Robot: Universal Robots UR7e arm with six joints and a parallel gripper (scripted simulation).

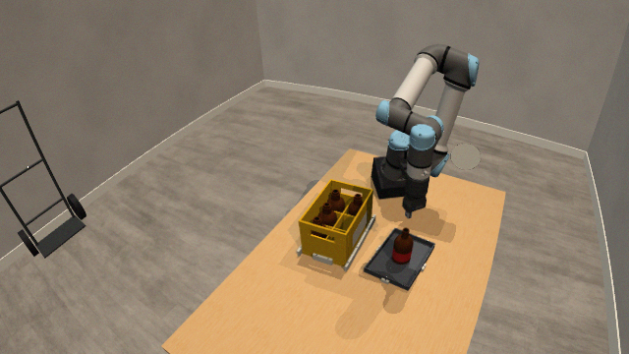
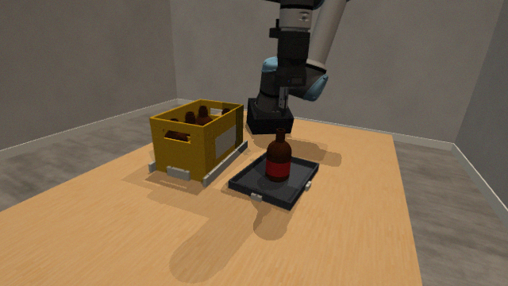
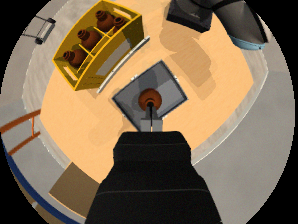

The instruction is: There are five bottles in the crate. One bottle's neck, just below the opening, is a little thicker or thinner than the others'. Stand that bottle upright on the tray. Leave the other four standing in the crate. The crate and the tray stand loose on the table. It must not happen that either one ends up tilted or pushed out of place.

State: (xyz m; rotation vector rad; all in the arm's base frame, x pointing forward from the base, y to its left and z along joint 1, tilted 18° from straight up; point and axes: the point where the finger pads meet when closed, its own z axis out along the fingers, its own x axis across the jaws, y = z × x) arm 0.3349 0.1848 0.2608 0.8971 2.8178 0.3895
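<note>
My pincer (image 1: 408, 214) (image 2: 282, 106) (image 3: 150, 112) is clenched, with nothing inside it, and it is above the brown bottle with red label (image 1: 402, 247) (image 2: 279, 160) (image 3: 150, 99), apart from it. This bottle stands upright on the black tray (image 1: 378, 271) (image 2: 262, 195) (image 3: 175, 84). Four other brown bottles stand in the yellow crate (image 1: 321, 246) (image 2: 178, 152) (image 3: 76, 82), which is beside the tray.

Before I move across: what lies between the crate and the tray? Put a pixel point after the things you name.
A grey rail (image 1: 361, 242) (image 2: 225, 164) (image 3: 121, 64) along the crate's (image 1: 321, 246) (image 2: 178, 152) (image 3: 75, 82) side, then bare table, as all three views show.
</note>
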